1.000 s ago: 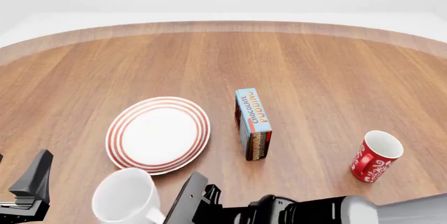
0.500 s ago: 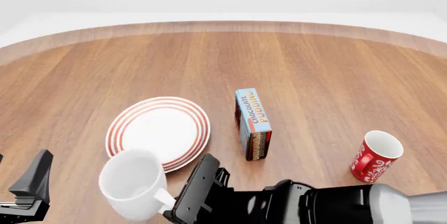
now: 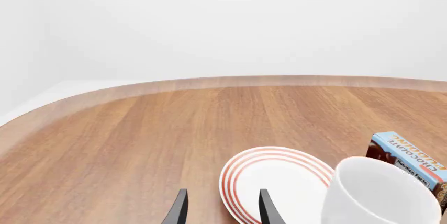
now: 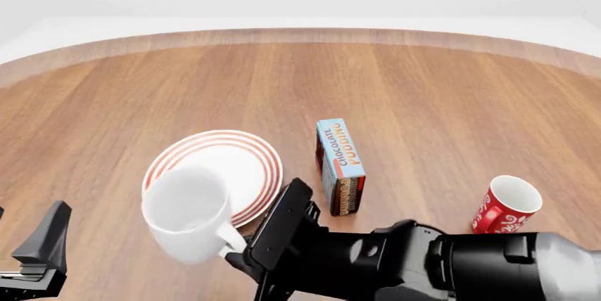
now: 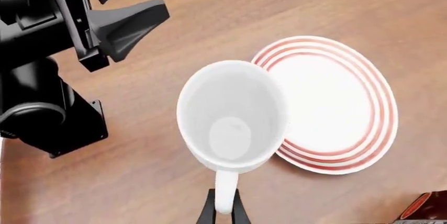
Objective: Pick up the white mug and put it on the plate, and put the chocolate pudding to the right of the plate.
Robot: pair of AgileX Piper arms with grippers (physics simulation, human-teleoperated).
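In the front view the white mug sits at lower left, held up by its handle from the right gripper, whose dark body fills the bottom centre and right of the frame. The mug overlaps the lower left edge of the plate in that picture. The right wrist view shows what the front view hides: two thin fingertips pressed together on the mug's loop handle at the bottom centre of the frame, the mug's open mouth facing the camera, and its rim covering the left edge of the plate.

The chocolate pudding stands on the table just right of the plate in the front view, near the centre. Only its top corner shows at the right edge of the left wrist view, and a corner of it shows at the bottom right of the right wrist view. The red mug stands at the far right of the front view alone.

The left gripper shows its two fingers apart, with nothing between them, at the bottom of the left wrist view. In the front view only one dark finger appears, at the bottom left corner.
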